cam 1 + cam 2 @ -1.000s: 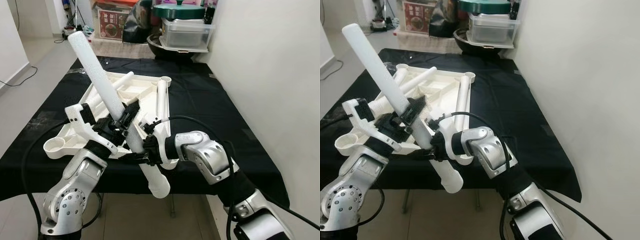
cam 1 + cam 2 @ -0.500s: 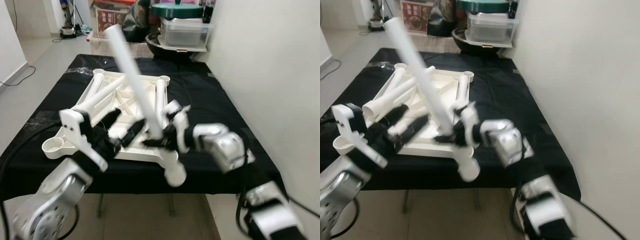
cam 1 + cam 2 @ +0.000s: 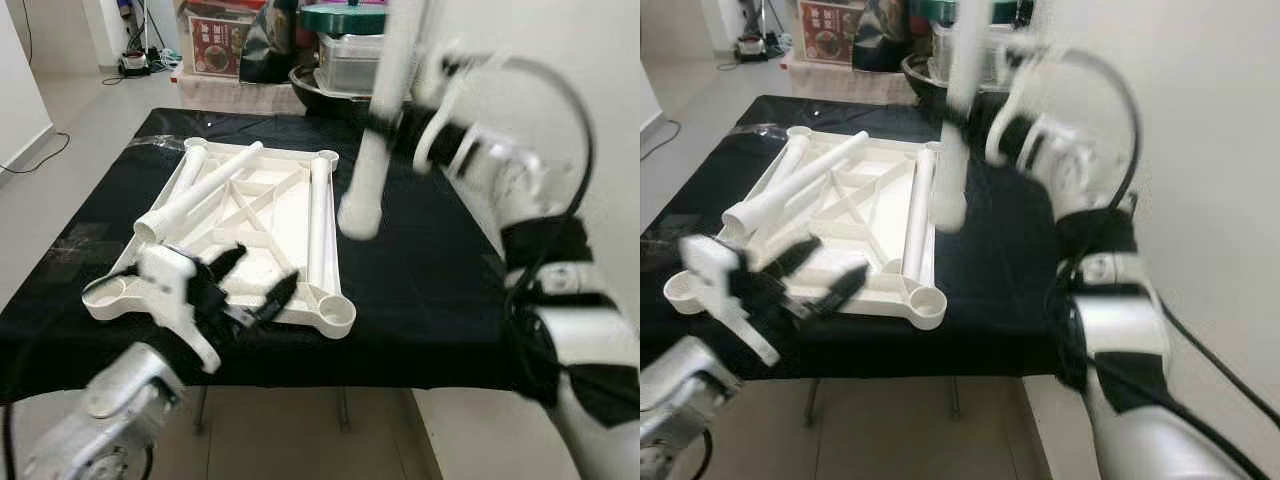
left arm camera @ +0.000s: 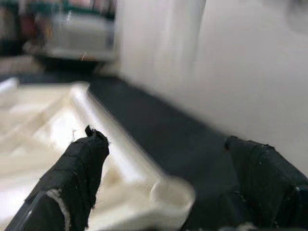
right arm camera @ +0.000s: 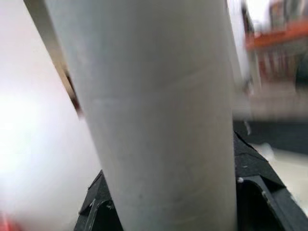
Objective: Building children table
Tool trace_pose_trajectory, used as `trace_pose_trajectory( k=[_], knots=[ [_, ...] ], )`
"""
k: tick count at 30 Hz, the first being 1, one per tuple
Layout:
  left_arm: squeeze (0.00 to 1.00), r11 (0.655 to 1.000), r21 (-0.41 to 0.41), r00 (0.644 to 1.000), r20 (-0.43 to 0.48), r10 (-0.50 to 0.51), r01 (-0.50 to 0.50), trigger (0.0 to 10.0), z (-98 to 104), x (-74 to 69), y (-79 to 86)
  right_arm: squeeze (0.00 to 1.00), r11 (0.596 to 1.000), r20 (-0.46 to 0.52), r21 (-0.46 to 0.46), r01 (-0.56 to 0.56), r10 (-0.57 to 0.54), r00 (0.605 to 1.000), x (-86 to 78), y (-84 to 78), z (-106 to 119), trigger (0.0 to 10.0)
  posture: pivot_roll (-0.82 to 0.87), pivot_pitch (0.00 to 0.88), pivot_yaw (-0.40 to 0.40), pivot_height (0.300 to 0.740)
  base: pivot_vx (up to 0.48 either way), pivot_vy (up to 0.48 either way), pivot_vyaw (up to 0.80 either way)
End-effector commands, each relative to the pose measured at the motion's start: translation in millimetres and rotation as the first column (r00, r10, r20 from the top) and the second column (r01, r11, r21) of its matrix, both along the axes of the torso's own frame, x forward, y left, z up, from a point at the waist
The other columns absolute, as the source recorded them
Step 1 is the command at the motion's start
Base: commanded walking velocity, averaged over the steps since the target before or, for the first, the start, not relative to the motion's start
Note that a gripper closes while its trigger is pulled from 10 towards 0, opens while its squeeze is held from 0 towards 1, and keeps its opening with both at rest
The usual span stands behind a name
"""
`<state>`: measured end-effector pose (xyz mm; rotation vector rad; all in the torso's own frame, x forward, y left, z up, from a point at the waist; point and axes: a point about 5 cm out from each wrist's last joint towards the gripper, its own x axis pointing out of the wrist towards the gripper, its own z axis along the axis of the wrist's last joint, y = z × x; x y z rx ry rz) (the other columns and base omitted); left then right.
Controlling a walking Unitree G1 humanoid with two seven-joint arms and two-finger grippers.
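— Where's the leg?
— Lifted above the black table [image 3: 430,270], beside the upturned frame [image 3: 250,215]. The right gripper [image 3: 395,125] clamps the leg [image 3: 380,130]; its wrist view shows that close.
— Left gripper [image 3: 255,285]?
— Spread wide, holding nothing, at the frame's near corner.

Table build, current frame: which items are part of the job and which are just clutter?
Job:
- white table top, upside down on the black cloth
- table leg held nearly upright in the right claw
- leg lying slantwise across the top
- leg lying along the top's right edge
- left claw, open, by the near edge

Clutter:
- clear plastic box
- green lid
- red printed box
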<state>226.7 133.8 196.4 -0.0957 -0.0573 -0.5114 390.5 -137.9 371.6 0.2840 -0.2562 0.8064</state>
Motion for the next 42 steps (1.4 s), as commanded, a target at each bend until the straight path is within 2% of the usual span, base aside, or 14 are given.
trace_pose_trajectory(
  k=[1,5,6,8,10,13,17,24,26,29,30,33,34,42],
  knots=[
    [0.00,0.992,0.094,0.993,-0.067,0.092,-0.085,10.0,-16,5.7,7.4,0.00,0.996,-0.010,0.080,0.045,-0.044,0.999,4.6,-5.3,-1,0.0,0.14,0.000,-0.108,0.740,0.000,0.000,0.00],
    [0.00,0.966,0.179,0.966,-0.142,0.214,-0.187,10.0,-31,12.2,17.5,0.00,0.988,0.034,0.151,0.043,-0.048,0.998,5.1,-3.9,6,0.0,0.16,0.000,-0.116,0.740,0.000,0.000,0.00],
    [0.00,0.942,0.253,0.952,-0.155,0.264,-0.220,10.0,-38,12.9,22.6,0.00,0.980,0.031,0.197,0.024,-0.030,0.999,5.0,-1.8,7,0.0,0.17,0.000,-0.115,0.740,0.000,0.000,0.00],
    [0.00,0.942,0.253,0.952,-0.155,0.264,-0.220,10.0,-38,12.9,22.6,0.00,0.980,0.031,0.197,0.024,-0.030,0.999,5.0,-1.8,7,0.0,0.17,0.000,-0.115,0.740,0.000,0.000,0.00],
    [0.00,0.907,0.328,0.935,-0.146,0.324,-0.263,10.0,-42,12.2,30.0,0.00,0.973,0.012,0.228,-0.033,0.031,0.999,3.4,9.4,-4,0.0,0.18,0.000,-0.126,0.740,0.000,0.000,0.00],
    [0.00,0.899,0.339,0.934,-0.124,0.334,-0.276,10.0,-40,11.8,32.5,0.00,0.972,-0.019,0.229,-0.062,0.068,0.998,2.7,18.5,-20,0.0,0.18,0.000,-0.125,0.740,0.000,0.000,0.00],
    [0.00,0.895,0.359,0.944,-0.091,0.316,-0.265,10.0,-39,13.3,30.8,0.00,0.968,-0.036,0.243,-0.068,0.079,0.996,3.4,22.9,-28,0.0,0.18,0.000,-0.120,0.740,0.000,0.000,0.00],
    [0.00,0.954,0.285,0.992,-0.055,0.113,-0.093,10.0,-27,7.9,15.7,0.00,0.952,0.031,0.246,-0.184,0.182,0.983,-5.6,32.1,-31,0.0,0.18,0.000,-0.112,0.740,0.000,0.000,0.00],
    [0.00,0.967,0.251,0.998,-0.053,-0.034,0.046,10.0,-20,0.1,7.5,0.00,0.916,0.092,0.210,-0.341,0.328,0.940,-18.4,41.8,-34,0.0,0.18,0.000,-0.108,0.740,0.000,0.000,0.00],
    [0.00,0.965,0.245,0.996,-0.055,-0.077,0.088,10.0,-18,-2.5,5.5,0.00,0.896,0.112,0.194,-0.400,0.385,0.916,-24.0,45.4,-35,0.0,0.18,0.000,-0.108,0.740,0.000,0.000,0.00],
    [0.00,0.963,0.236,0.991,-0.053,-0.119,0.128,10.0,-16,-5.4,3.9,0.00,0.865,0.123,0.174,-0.471,0.456,0.881,-30.4,49.9,-38,0.0,0.18,0.000,-0.104,0.740,0.000,0.000,0.00],
    [0.00,0.950,0.194,0.970,-0.053,-0.238,0.244,10.0,-10,-17.3,-2.2,0.00,0.661,0.223,0.174,-0.730,0.695,0.683,-57.2,58.4,-36,0.0,0.18,0.000,-0.099,0.740,0.000,0.000,0.00],
    [0.00,0.945,0.188,0.963,-0.055,-0.262,0.268,10.0,-11,-19.9,-3.6,0.00,0.620,0.248,0.160,-0.768,0.728,0.639,-62.3,59.3,-36,0.0,0.18,0.000,-0.099,0.740,0.000,0.000,0.00],
    [0.00,0.930,0.190,0.949,-0.074,-0.306,0.315,10.0,-14,-26.8,-8.3,0.00,0.588,0.253,0.111,-0.801,0.763,0.595,-67.5,67.0,-42,0.0,0.19,0.000,-0.109,0.740,0.000,0.000,0.00]
  ],
)
